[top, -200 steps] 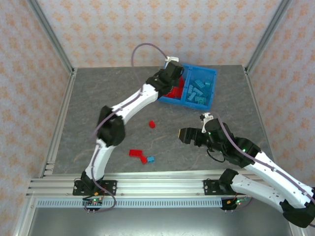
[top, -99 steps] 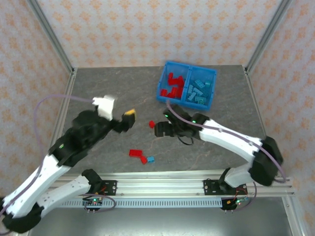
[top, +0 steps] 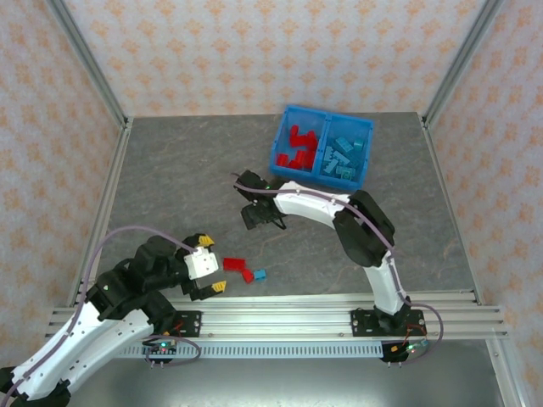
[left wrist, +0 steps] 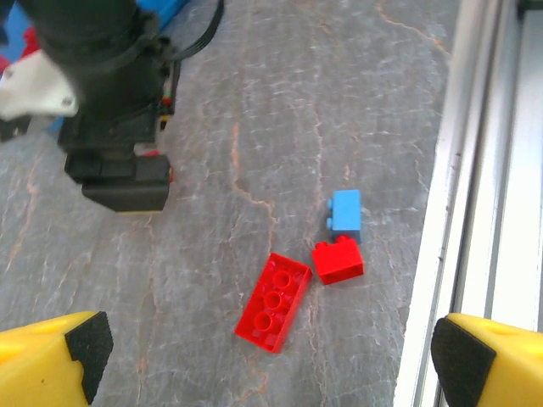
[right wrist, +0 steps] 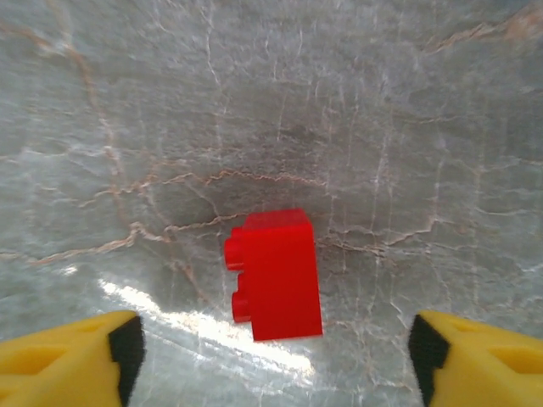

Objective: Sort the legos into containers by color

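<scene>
One red lego (right wrist: 273,273) is flanked by the released right hand (right wrist: 271,360); the left hand (left wrist: 271,360) is held released.

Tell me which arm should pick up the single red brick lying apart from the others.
Right. The right fingers stand open on either side of that red brick. The left fingers frame the other three bricks instead.

A smooth red plastic brick (right wrist: 276,275) lies on the grey, stone-veined tabletop (right wrist: 382,127), whose polished surface throws back a bright sheen. On the far side, the blue bin (top: 316,177) is opaque plastic. Along the near edge runs a grooved, matt silver metal rail (top: 280,307).
</scene>
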`<state>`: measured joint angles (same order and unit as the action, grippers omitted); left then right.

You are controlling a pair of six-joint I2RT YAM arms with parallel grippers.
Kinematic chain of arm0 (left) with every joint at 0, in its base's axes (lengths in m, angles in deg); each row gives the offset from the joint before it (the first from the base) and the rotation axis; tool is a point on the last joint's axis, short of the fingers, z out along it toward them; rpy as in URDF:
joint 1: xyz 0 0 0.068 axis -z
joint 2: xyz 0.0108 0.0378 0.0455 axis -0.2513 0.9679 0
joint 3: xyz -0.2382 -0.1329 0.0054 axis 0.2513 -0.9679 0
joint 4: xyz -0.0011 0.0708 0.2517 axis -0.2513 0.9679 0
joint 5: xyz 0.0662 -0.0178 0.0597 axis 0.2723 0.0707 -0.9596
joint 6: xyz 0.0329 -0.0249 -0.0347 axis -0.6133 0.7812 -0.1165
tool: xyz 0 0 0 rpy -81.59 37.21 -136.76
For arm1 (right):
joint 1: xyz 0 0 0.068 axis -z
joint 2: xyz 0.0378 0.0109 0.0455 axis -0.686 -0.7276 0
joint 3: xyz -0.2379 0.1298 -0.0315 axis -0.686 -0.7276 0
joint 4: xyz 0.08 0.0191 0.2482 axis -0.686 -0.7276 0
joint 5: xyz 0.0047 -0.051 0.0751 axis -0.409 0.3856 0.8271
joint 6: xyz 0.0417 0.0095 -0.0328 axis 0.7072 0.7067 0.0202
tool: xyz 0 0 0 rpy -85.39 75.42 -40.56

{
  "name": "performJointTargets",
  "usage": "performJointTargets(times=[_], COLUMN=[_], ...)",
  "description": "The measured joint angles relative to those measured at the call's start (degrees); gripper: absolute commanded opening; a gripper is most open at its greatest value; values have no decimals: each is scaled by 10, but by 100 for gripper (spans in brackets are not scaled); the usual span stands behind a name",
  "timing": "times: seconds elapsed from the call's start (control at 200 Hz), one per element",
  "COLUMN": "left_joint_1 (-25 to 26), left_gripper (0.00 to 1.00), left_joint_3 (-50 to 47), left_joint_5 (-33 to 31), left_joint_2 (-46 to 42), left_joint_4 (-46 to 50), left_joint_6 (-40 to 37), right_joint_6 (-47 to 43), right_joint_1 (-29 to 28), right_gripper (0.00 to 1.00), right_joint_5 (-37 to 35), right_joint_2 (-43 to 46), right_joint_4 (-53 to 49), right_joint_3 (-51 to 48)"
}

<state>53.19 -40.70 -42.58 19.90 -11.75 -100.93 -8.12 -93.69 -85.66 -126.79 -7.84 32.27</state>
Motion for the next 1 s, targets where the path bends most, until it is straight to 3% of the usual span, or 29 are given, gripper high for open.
performJointTargets(times=[0.2, 0.425, 0.616, 0.816, 1.001], left_joint_1=[0, 0, 0, -5, -25], left_gripper=[100, 100, 100, 100, 100], left_joint_3=[-7, -24, -30, -40, -45], left_joint_5=[26, 37, 37, 37, 23], left_joint_2=[-24, -58, -60, -69, -74], left_joint_4=[-7, -24, -37, -63, -94], left_joint_6=[-28, -37, -37, -34, 13], right_joint_6=[-13, -17, -22, -22, -16], right_joint_1=[3, 13, 13, 18, 98], right_gripper=[42, 27, 24, 24, 24], right_joint_5=[7, 10, 17, -26, -68], right_joint_2=[-25, -29, 18, 146, 194], right_joint_4=[-1, 12, 30, 51, 99], right_joint_3=[8, 16, -12, -22, -7])
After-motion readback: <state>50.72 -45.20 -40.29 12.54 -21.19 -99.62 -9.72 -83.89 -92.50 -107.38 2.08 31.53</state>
